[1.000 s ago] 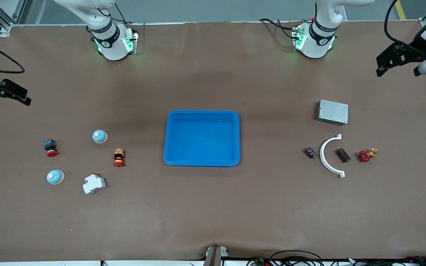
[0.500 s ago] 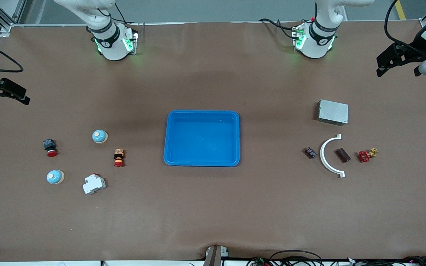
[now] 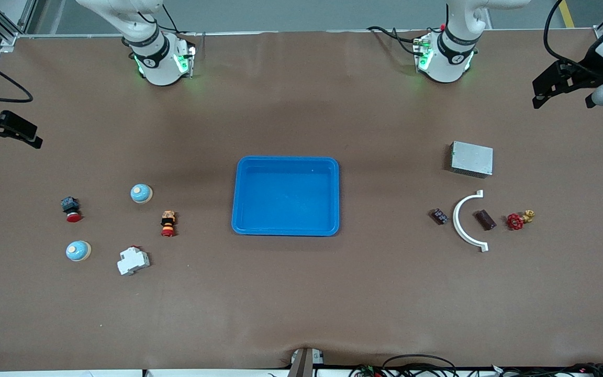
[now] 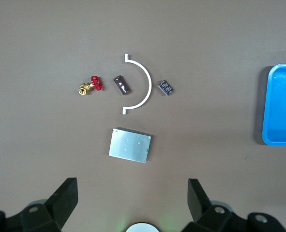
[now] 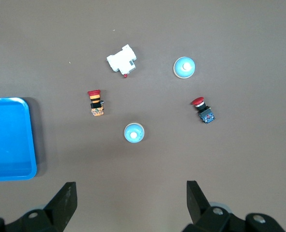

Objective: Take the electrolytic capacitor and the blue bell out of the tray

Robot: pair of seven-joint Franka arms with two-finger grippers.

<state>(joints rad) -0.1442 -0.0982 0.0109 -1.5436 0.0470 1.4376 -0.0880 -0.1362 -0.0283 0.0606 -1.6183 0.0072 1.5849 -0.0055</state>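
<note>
Inside the white arc (image 3: 465,222), the capacitor (image 3: 486,219) lies slanted (both tools (image 4: 132,197) (image 5: 131,195) gape wide).

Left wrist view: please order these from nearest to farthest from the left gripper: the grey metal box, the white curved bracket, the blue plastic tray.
From the left gripper:
1. Grey metal box, nearest, toward the arms' bases.
2. White curved bracket, nearer the front camera than the box.
3. Blue plastic tray, farthest, at the table's middle.

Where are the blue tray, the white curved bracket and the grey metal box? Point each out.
blue tray (image 3: 238,196): front view, on its rim.
white curved bracket (image 3: 457,219): front view, middle of the arc.
grey metal box (image 4: 129,145): left wrist view, centre of its top face.
</note>
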